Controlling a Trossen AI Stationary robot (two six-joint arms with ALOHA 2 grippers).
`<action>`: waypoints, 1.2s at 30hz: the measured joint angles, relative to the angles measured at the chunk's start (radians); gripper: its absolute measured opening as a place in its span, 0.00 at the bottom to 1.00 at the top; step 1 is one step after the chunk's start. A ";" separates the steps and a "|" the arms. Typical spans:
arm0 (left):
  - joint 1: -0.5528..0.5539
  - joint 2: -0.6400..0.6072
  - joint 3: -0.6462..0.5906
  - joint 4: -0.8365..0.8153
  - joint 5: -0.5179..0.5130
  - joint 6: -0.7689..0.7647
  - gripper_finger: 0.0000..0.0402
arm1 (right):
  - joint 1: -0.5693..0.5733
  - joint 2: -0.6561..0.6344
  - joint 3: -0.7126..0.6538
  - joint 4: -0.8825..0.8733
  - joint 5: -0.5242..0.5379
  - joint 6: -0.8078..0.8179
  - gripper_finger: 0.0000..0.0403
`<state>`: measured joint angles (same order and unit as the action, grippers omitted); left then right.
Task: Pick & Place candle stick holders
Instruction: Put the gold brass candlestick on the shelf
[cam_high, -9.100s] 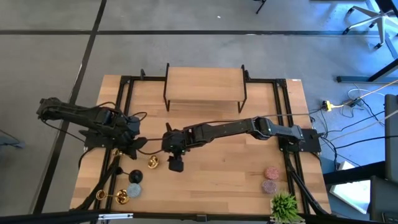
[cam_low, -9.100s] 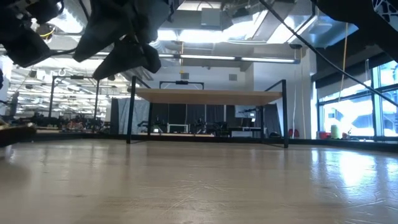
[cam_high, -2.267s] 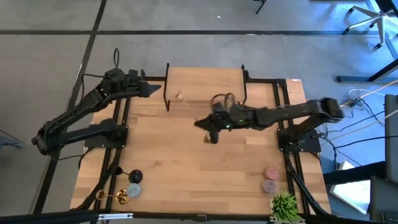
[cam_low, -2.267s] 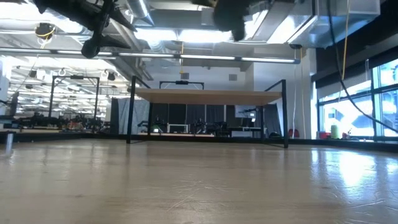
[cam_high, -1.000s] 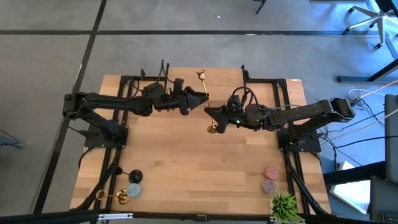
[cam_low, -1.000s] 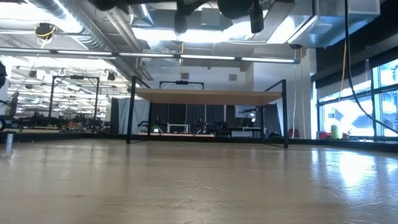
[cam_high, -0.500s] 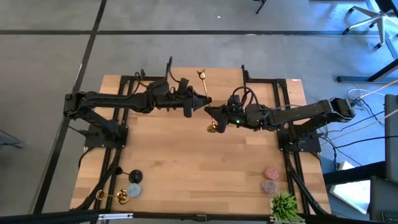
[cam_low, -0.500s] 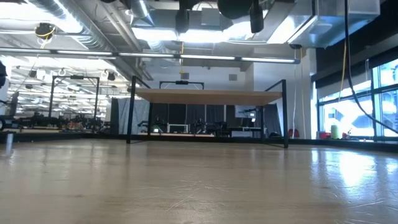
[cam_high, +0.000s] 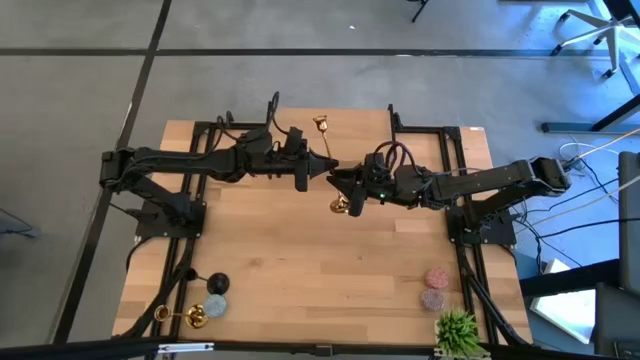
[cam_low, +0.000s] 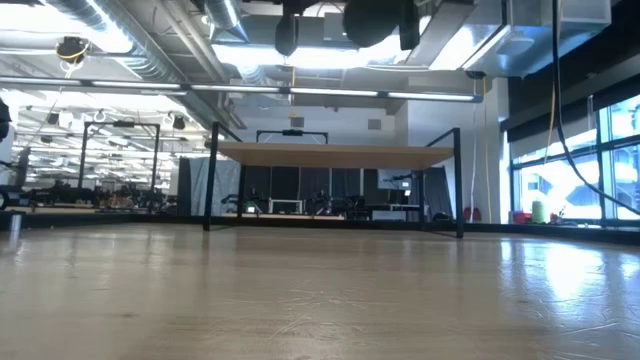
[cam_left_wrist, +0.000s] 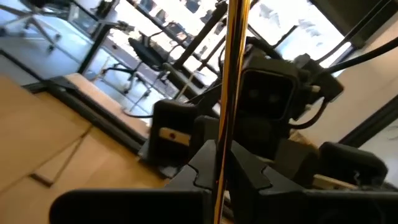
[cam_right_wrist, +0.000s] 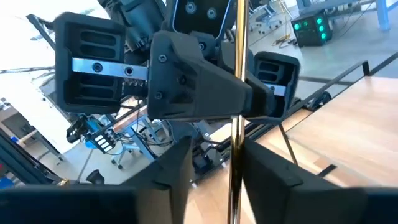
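Since a second ago, left gripper (cam_high: 322, 168) is closing in from short of the candlestick (cam_high: 331, 165) and now clamping its stem; right gripper (cam_high: 335, 184) is starting to let go. Candlestick is hanging in mid-air between both arms, over the table's back half just in front of the wooden shelf (cam_high: 330, 135), cup end toward the shelf, base (cam_high: 341, 206) toward the near edge. Long axis is running roughly upright through both sets of fingers. Left fingers (cam_left_wrist: 199, 171) are pinching the stem (cam_left_wrist: 230, 93) tight; right fingers (cam_right_wrist: 180, 162) are standing slightly apart with the stem (cam_right_wrist: 236, 124) between them, so the handover looks nearly done. Left arm is nearer the cup. Second candlestick (cam_high: 185, 316) is standing at the table (cam_high: 300, 270) front-left corner beside a dark disc (cam_high: 216, 284). Open workshop is showing beyond.
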<state>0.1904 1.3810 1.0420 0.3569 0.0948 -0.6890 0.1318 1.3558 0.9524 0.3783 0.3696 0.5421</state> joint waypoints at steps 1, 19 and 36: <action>0.001 -0.007 0.000 -0.014 -0.014 0.008 0.03 | 0.000 -0.003 0.000 0.002 0.000 0.002 0.38; 0.123 -0.079 0.017 -0.211 -0.159 0.164 0.03 | 0.002 -0.057 0.003 0.299 -0.203 0.078 0.47; 0.208 -0.007 0.056 -0.254 -0.231 0.248 0.03 | 0.049 -0.245 0.003 -0.152 -0.061 -0.026 0.47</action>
<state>0.3984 1.3736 1.0981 0.1025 -0.1358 -0.4414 0.1804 1.1112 0.9550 0.2261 0.3086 0.5160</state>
